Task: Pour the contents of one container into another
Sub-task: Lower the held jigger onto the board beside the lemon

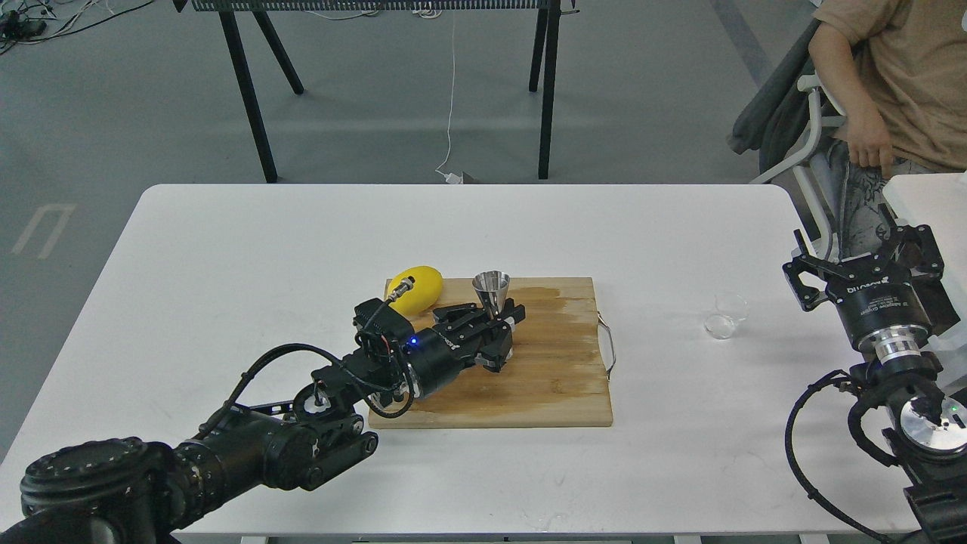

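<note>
The steel hourglass jigger point(491, 287) stands upright over the wooden cutting board point(529, 378), its lower cone hidden between the fingers of my left gripper point(497, 326), which is shut on it. The small clear glass cup point(726, 315) sits on the white table to the right of the board, apart from both grippers. My right gripper point(861, 261) hovers to the right of the cup, its jaws spread wide and holding nothing.
A yellow lemon point(415, 289) lies at the board's far left corner, just behind my left wrist. The board has a metal handle point(608, 344) on its right side and a wet patch. A seated person point(891, 83) is at the far right.
</note>
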`<state>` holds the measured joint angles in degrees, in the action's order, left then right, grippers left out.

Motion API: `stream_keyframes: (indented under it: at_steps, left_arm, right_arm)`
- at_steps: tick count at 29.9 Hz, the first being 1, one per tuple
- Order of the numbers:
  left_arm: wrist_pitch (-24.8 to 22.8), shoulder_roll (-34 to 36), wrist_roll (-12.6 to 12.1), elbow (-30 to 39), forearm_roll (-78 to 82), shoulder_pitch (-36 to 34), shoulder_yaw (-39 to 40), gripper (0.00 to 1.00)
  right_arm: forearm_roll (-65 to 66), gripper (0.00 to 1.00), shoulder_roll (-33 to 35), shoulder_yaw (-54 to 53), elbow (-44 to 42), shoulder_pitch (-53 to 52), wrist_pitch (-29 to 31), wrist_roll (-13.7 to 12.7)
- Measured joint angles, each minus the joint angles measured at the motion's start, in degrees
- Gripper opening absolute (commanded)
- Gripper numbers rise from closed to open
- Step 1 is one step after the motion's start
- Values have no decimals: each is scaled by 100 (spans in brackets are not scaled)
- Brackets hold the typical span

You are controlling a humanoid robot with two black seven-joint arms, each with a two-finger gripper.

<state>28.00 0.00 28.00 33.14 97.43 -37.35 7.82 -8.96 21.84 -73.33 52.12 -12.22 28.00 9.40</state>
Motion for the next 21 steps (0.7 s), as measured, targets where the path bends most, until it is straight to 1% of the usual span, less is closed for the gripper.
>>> stream_keyframes:
  at_steps: [10,21]
  left_arm:
    - [0,0,0,-10,4,0,-101,31]
    - [0,0,0,-78,4,0,-122,35]
  right_arm:
    - [-1,99,3,2,-7,1,0,0]
    - [-1,99,-5,4,-7,1,0,0]
